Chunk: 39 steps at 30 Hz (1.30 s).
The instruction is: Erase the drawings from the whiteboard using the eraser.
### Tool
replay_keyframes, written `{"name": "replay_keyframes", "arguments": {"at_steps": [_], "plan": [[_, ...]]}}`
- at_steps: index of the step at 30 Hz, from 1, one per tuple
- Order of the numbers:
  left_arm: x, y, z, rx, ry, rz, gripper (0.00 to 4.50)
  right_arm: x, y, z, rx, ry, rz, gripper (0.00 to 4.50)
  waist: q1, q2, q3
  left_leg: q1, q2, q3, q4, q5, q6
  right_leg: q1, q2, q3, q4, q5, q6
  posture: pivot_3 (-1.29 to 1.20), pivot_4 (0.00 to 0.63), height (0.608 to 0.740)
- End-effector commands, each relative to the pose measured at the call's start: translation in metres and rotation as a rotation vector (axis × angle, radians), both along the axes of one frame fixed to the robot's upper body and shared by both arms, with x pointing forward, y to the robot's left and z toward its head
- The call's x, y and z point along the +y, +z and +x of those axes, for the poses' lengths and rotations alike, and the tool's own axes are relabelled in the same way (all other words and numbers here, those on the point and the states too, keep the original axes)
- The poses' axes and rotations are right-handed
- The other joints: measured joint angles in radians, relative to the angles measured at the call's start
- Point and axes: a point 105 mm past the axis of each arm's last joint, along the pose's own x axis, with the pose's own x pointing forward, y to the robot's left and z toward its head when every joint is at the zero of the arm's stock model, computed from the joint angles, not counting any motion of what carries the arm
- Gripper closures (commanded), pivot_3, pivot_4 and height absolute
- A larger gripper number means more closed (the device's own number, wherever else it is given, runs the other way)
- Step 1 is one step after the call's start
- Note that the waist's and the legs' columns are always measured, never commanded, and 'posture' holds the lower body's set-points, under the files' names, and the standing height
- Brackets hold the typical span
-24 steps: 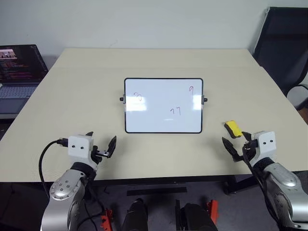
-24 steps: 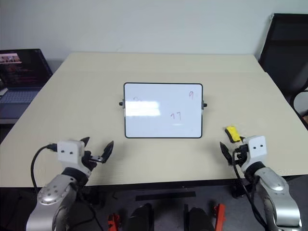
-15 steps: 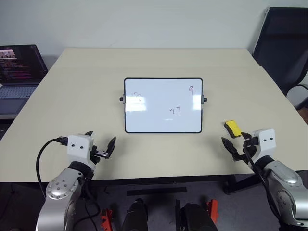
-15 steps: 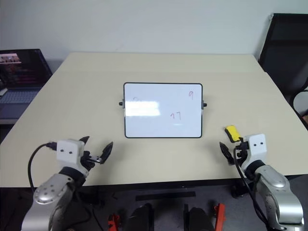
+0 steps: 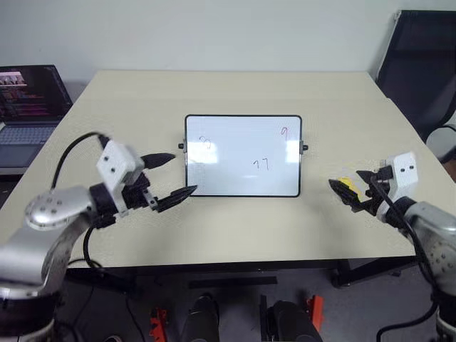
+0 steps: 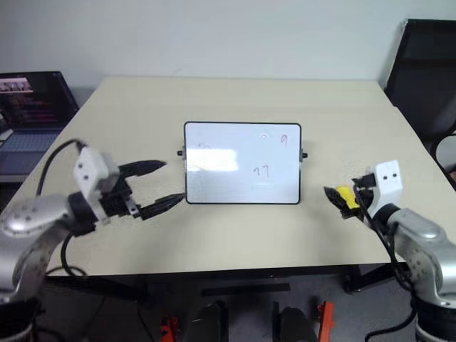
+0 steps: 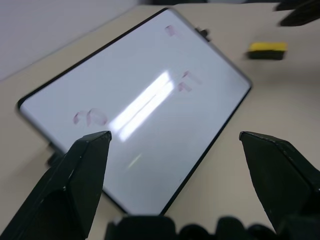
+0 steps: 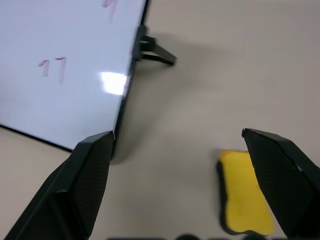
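Over by the table's right edge, the right gripper (image 5: pixel 354 193) hangs with its two black fingers spread wide and nothing between them, the yellow eraser (image 8: pixel 245 206) lying on the table (image 5: pixel 235 89) just under its tips. Across from it the left gripper (image 5: pixel 169 177) is splayed open and empty too, pointing at the whiteboard (image 5: pixel 243 155) standing mid-table, whose drawings (image 5: pixel 261 164) are unwiped.

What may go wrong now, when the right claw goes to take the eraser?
The eraser lies toward one finger of the open right claw, not centred, so closing may push it aside. The open left claw is near the whiteboard edge and may knock the board, which stands on a small leg.
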Motion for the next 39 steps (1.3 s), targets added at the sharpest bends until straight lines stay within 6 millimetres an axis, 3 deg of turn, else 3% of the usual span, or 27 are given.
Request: {"name": "replay_keyframes", "arguments": {"at_steps": [1, 11, 23, 26, 34, 39], "plan": [[-0.01, -0.003, -0.002, 0.048, -0.135, 0.065, 0.0, -0.011, -0.002, 0.007, 0.062, -0.063, -0.006, 0.02, -0.002, 0.0, 0.0, 0.0, 0.0, 0.001, 0.0, 0.0, 0.0, 0.0, 0.0, 0.001, 0.0, 0.0, 0.001, 0.0, 0.15, 0.74], [-0.028, 0.002, 0.006, 0.059, -0.312, 0.123, 0.0, -0.027, -0.02, 0.03, 0.148, -0.074, -0.09, 0.02, -0.005, 0.0, 0.0, -0.002, 0.002, 0.008, -0.002, 0.0, 0.001, -0.006, 0.002, 0.007, 0.001, 0.003, 0.007, 0.0, 0.15, 0.74], [-0.042, 0.004, 0.012, 0.045, -0.387, 0.112, 0.0, -0.028, -0.037, 0.045, 0.158, -0.094, -0.114, 0.02, -0.006, 0.0, 0.0, -0.001, 0.001, 0.017, 0.0, 0.0, 0.001, -0.007, 0.002, 0.017, 0.001, 0.007, 0.014, 0.0, 0.15, 0.74], [-0.04, 0.004, 0.014, 0.043, -0.384, 0.114, 0.0, -0.03, -0.039, 0.046, 0.159, -0.096, -0.115, 0.63, -0.006, 0.0, 0.0, -0.001, 0.001, 0.017, 0.0, 0.0, 0.001, -0.007, 0.002, 0.018, 0.001, 0.007, 0.014, 0.0, 0.15, 0.74], [-0.032, 0.002, 0.018, 0.047, -0.35, 0.108, 0.0, -0.028, -0.041, 0.046, 0.165, -0.085, -0.12, 3.44, -0.006, 0.0, 0.0, -0.001, 0.001, 0.017, 0.0, 0.0, 0.001, -0.007, 0.002, 0.018, 0.001, 0.007, 0.014, 0.0, 0.15, 0.74], [-0.021, 0.003, 0.022, 0.053, -0.27, 0.073, 0.0, -0.023, -0.043, 0.041, 0.167, -0.069, -0.112, 3.53, -0.007, 0.0, 0.0, 0.0, 0.001, 0.017, 0.0, 0.0, 0.001, -0.007, 0.002, 0.019, 0.001, 0.007, 0.014, 0.0, 0.15, 0.74]]}}
